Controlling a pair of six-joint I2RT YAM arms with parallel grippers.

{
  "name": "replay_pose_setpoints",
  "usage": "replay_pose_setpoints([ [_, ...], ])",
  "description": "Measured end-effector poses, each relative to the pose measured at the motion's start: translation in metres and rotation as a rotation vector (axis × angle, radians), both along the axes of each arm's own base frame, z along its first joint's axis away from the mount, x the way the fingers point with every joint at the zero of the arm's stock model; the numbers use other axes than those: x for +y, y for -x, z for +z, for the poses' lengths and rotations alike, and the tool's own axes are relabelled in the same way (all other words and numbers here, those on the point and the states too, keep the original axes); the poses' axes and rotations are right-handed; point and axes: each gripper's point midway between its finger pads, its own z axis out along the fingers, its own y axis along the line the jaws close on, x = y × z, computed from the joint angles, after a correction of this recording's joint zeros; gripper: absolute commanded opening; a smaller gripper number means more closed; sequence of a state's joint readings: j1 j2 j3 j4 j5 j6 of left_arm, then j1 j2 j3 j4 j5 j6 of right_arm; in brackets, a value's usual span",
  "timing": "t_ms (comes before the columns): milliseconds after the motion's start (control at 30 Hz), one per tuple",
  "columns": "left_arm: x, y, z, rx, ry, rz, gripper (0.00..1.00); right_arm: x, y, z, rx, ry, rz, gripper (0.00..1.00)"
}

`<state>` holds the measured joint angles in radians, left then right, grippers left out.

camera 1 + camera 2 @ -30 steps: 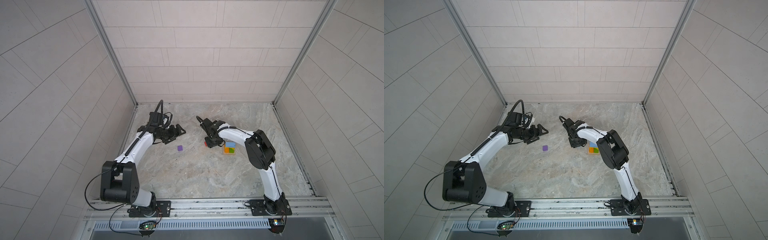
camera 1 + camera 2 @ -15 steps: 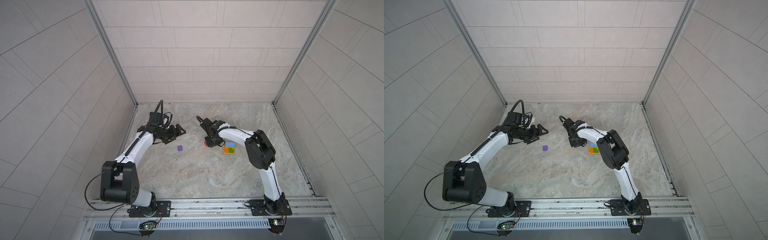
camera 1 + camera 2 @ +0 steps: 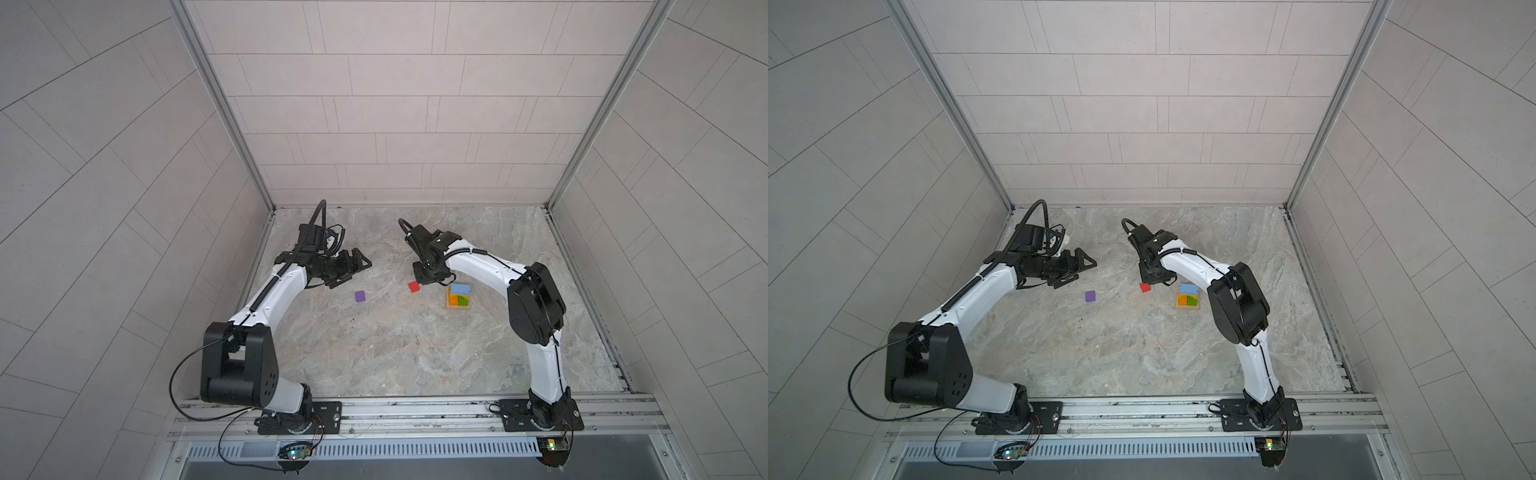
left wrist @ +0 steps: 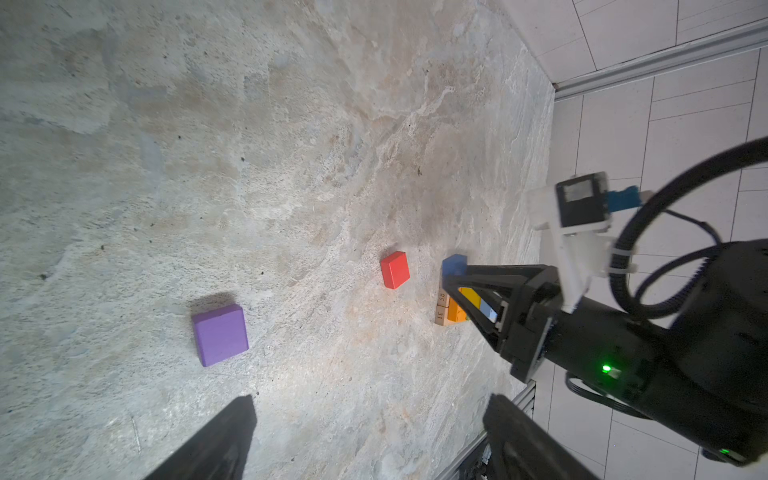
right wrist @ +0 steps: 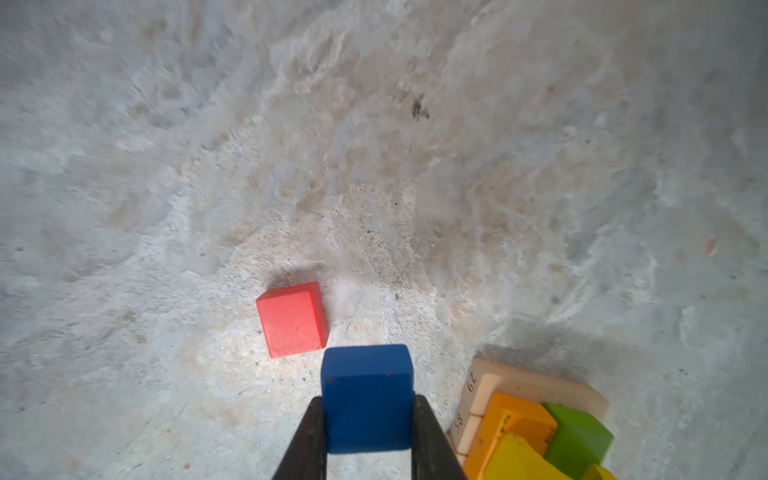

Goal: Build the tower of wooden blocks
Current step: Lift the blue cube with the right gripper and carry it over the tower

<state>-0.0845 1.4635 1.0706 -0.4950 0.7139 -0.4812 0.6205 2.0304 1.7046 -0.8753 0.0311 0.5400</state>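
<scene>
1. the grey marbled stone-look bench (image 3: pixel 395 345) is shut in by pale tiled walls (image 3: pixel 395 124) on three sides, with a metal rail (image 3: pixel 415 409) along the front. a wide bare stretch lies between the blocks and that rail.
2. my right fingers (image 5: pixel 305 444) are clamped on the small dark-blue wooden cube (image 5: pixel 368 399), one on each side face. i cannot tell whether it clears the bench.
3. the small red wooden cube (image 5: pixel 291 320) lies flat just beside the blue one. the tower (image 3: pixel 458 297) stands near on the blue cube's other side, well apart from the right wall.
4. the tower has a square tan base with numbers printed on its edge. orange, green and yellow bricks sit above it, with a light-blue brick along its far side.
5. the small purple wooden cube (image 3: pixel 360 296) sits alone between my arms, well apart from the red one, with open bench all round.
6. my left fingers (image 4: pixel 216 444) are spread wide, holding nothing, above the bench behind the purple cube.
</scene>
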Motion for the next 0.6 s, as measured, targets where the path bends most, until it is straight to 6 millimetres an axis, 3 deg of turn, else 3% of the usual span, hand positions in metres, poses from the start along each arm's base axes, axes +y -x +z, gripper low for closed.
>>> replay_pose_setpoints([
  [200,0.0,0.0,0.001,-0.002,0.001,0.0,0.93,-0.012,0.003,0.041,-0.049,-0.039,-0.064,0.19],
  [600,-0.001,0.001,0.004,-0.011,0.005,-0.003,0.93,-0.041,0.027,0.085,-0.077,-0.043,-0.157,0.2],
])
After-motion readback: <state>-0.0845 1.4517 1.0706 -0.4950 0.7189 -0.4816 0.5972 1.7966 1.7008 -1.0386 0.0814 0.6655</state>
